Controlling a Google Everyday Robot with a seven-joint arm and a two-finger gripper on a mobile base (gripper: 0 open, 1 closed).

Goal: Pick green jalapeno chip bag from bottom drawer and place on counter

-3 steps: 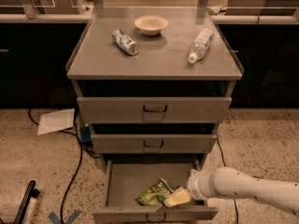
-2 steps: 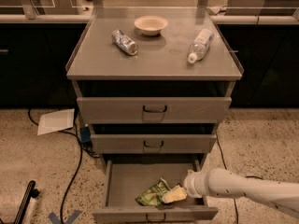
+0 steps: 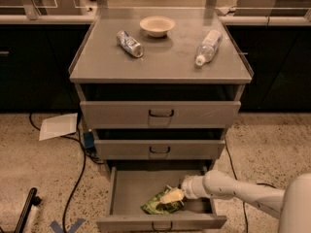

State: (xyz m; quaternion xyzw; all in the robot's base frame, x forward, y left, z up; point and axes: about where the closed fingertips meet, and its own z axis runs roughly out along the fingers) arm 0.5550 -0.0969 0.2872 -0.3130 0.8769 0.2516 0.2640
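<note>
Lying in the bottom drawer [image 3: 130,188], the green jalapeno chip bag [image 3: 156,206] touches the gripper [image 3: 171,196]; jaws unreadable.

The smooth pale pincer [image 3: 172,196] sits at the crinkly green bag [image 3: 156,207] inside the matt metal bottom drawer [image 3: 130,188].

Robot test lab laid out as a kitchen: grey metal drawer cabinet [image 3: 160,115] on a speckled floor [image 3: 272,142] with loose cables [image 3: 79,171] and a blue tape cross [image 3: 65,225], pale worktop [image 3: 39,19] over dark cabinets [image 3: 34,67] behind, and the gripper [image 3: 172,196] low inside the open bottom drawer [image 3: 136,188].
</note>
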